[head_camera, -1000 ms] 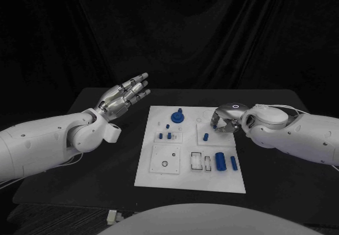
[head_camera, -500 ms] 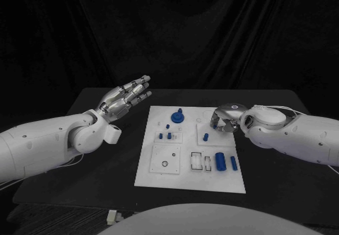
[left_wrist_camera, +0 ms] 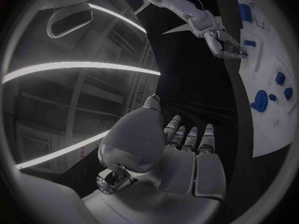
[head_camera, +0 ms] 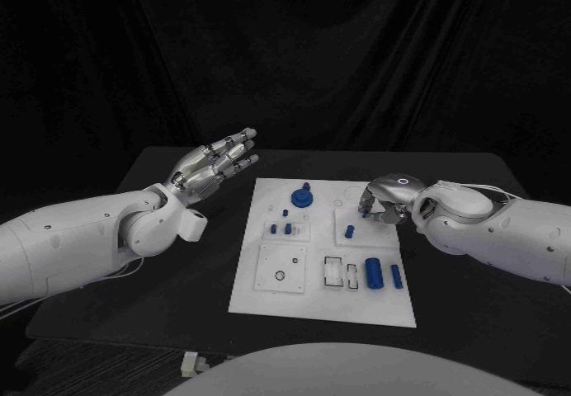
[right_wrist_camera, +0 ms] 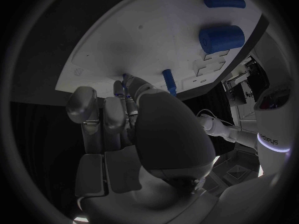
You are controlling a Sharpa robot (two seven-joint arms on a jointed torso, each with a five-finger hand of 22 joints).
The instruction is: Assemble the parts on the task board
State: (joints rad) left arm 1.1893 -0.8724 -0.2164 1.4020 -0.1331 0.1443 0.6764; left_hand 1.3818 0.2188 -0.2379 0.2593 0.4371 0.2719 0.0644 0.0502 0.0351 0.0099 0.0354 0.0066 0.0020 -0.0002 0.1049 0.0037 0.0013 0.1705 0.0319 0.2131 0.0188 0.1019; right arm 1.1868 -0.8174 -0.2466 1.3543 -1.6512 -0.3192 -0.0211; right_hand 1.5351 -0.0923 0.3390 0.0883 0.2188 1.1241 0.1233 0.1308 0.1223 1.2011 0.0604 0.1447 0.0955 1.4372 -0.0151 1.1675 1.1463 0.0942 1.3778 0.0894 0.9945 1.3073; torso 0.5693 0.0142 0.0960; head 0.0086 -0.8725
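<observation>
The white task board [head_camera: 312, 301] lies in the middle of the black table. My right hand [head_camera: 384, 199] hangs curled over the board's far right corner, fingertips down. In the right wrist view a small blue peg [right_wrist_camera: 124, 79] shows between its fingertips [right_wrist_camera: 119, 90], just above the board [right_wrist_camera: 149, 40]. Another blue peg [head_camera: 349, 232] stands upright close by, also seen as the standing peg [right_wrist_camera: 169, 80]. A blue round part [head_camera: 301, 196] sits at the board's far middle. Two blue cylinders [head_camera: 372, 272] lie near the front right. My left hand [head_camera: 215, 164] is raised left of the board, fingers apart, holding nothing.
Small blue pieces [head_camera: 280, 228] sit in the board's left middle, and empty slots [head_camera: 339, 272] lie near the front. Bare black table [head_camera: 178, 280] runs along both sides of the board. In the left wrist view my right hand [left_wrist_camera: 225, 45] reaches down onto the board [left_wrist_camera: 274, 119].
My right hand and forearm have shifted slightly to the right over the board's far right corner. The left hand has stayed raised, almost still.
</observation>
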